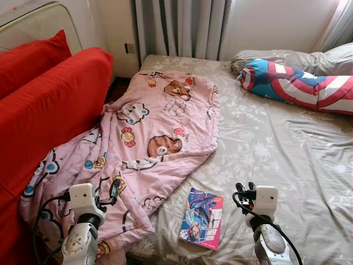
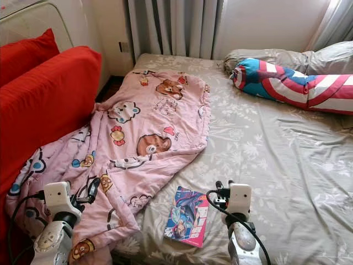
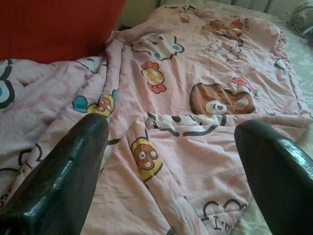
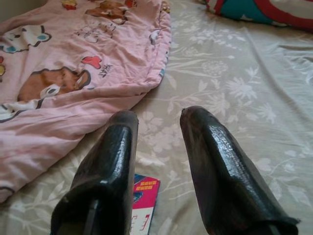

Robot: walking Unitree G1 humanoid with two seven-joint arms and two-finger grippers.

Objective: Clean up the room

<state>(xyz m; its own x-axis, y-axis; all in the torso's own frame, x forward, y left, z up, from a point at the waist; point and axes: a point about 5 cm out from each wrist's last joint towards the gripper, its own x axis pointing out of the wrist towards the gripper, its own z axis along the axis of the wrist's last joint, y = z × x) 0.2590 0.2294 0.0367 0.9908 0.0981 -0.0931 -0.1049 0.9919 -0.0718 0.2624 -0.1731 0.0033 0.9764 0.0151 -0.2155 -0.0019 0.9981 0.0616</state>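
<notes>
Both jaws gape, holding nothing: left gripper (image 1: 110, 194) over the pink cartoon blanket (image 1: 154, 132) at the bed's (image 1: 287, 160) near-left edge, right gripper (image 1: 244, 192) beside the comic book (image 1: 202, 218). I judge a thin book risks slipping, or sheet bunching.

Silver arms, white wrist blocks, black cables, glossy black fingers (image 3: 58, 176)
</notes>
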